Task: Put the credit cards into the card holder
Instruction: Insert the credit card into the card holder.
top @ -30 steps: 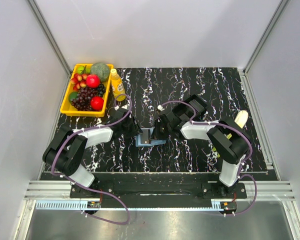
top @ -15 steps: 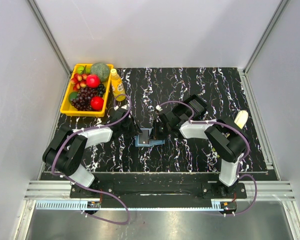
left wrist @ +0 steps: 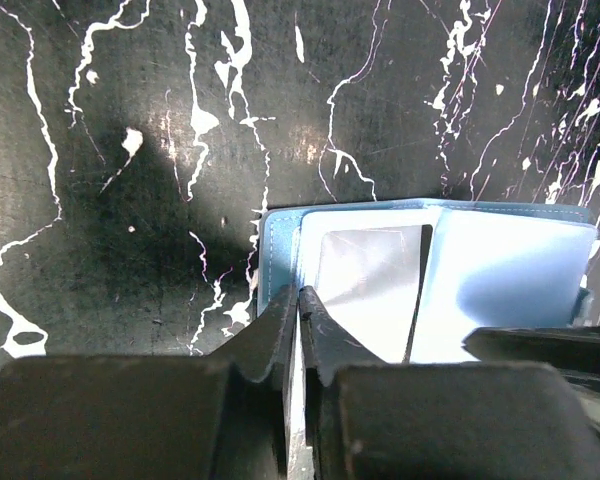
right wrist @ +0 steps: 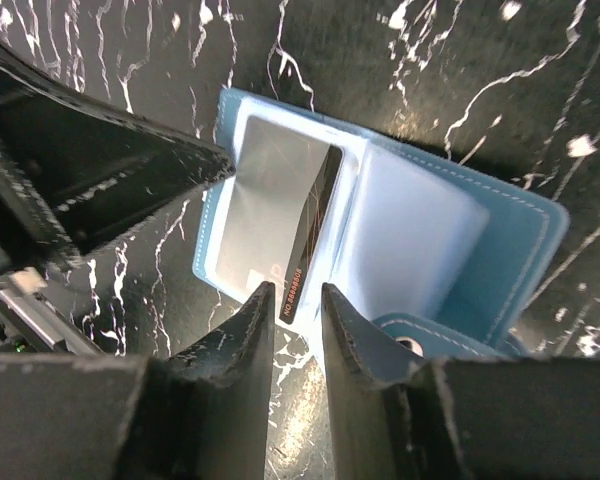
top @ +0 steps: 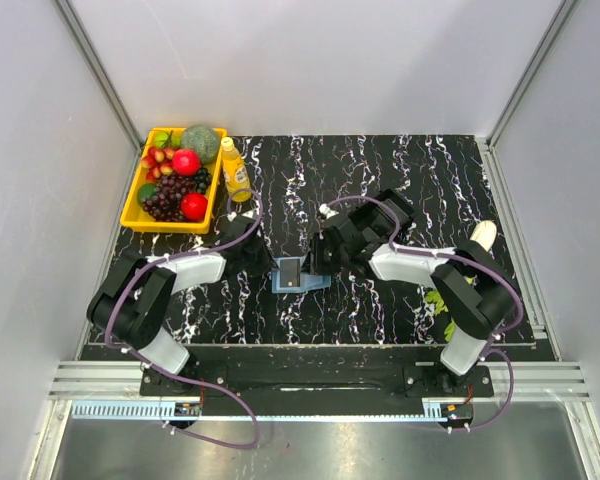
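We're seating a card [right wrist: 278,205] in the holder [top: 298,277]!
Left gripper [left wrist: 298,300] pinches the holder's 9 o'clock edge at desk [top: 400,180] centre; right gripper [right wrist: 298,300] gapes over the card. Next, we reckon, the right one leaves for the black box.

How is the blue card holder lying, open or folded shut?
Open. The card holder lies spread flat, pale inner sleeves facing up, a credit card showing.

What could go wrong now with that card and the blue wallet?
The credit card lies straight in the open card holder, apparently seated in its sleeve, but it might slide out. The right hand has its fingers open astride the card's end; pulling away could drag it. The left hand pinches only the holder's edge, which may slip.
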`<action>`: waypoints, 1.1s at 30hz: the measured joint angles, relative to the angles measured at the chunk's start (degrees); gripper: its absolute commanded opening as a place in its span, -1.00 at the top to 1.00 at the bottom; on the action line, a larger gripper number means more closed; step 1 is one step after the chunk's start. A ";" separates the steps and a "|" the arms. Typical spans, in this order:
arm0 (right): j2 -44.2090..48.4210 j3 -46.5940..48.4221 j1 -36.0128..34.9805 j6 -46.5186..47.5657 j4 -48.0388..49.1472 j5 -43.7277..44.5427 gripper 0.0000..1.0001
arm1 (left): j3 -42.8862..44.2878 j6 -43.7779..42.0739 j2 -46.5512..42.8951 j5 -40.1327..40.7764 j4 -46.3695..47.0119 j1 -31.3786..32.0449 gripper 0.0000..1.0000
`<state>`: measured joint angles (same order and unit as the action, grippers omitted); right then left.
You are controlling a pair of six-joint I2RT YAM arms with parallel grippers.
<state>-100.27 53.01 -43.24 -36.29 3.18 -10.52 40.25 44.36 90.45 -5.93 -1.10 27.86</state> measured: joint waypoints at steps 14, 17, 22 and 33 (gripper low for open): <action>6.01 3.98 1.79 5.27 -12.61 12.35 0.22 | 1.84 -2.01 0.52 -0.02 -2.64 0.11 0.82; 8.57 6.40 3.93 6.99 -15.41 13.35 0.24 | 2.19 -2.36 0.52 -0.02 -3.43 0.17 0.81; 10.93 11.65 7.96 10.16 -16.92 14.45 0.18 | 2.89 -2.69 0.52 -0.04 -5.07 0.17 0.80; 8.70 18.69 21.62 19.93 -24.46 15.89 -0.10 | 3.91 -4.11 0.52 -0.02 -7.54 0.22 0.79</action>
<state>-91.57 71.70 -21.63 -16.36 -21.28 5.37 44.16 40.25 90.98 -5.96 -8.64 28.08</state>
